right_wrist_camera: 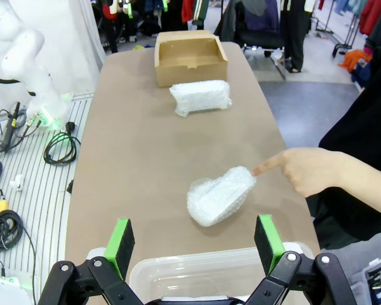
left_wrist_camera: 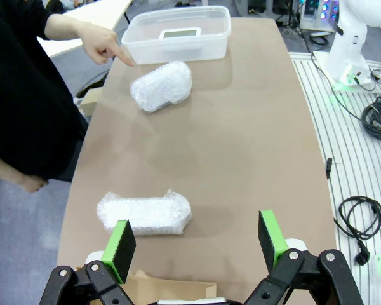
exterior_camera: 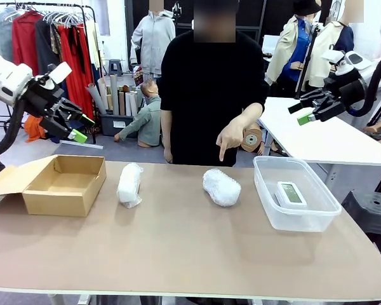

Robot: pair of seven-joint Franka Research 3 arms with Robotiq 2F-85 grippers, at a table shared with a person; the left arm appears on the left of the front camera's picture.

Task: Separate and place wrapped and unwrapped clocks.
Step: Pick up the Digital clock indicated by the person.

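Two wrapped clocks in white bubble wrap lie on the brown table: one [exterior_camera: 129, 184] [left_wrist_camera: 145, 213] [right_wrist_camera: 200, 96] beside the cardboard box, the other [exterior_camera: 221, 187] [left_wrist_camera: 161, 85] [right_wrist_camera: 220, 196] near the middle. The person's hand [exterior_camera: 231, 137] [left_wrist_camera: 104, 44] [right_wrist_camera: 308, 170] points a finger down at the middle one. The unwrapped white clock [exterior_camera: 291, 194] [left_wrist_camera: 180, 33] lies inside the clear plastic tub [exterior_camera: 322, 204] [left_wrist_camera: 178, 46] [right_wrist_camera: 197, 276]. My left gripper [exterior_camera: 78, 126] [left_wrist_camera: 195, 241] hangs open high over the table's left end. My right gripper [exterior_camera: 300, 112] [right_wrist_camera: 194, 243] hangs open high at the right, above the tub.
An open brown cardboard box [exterior_camera: 63, 184] [right_wrist_camera: 189, 57], with nothing in it, sits at the table's left end. The person stands at the far edge, mid-table. Cables lie on the floor beside the table in both wrist views.
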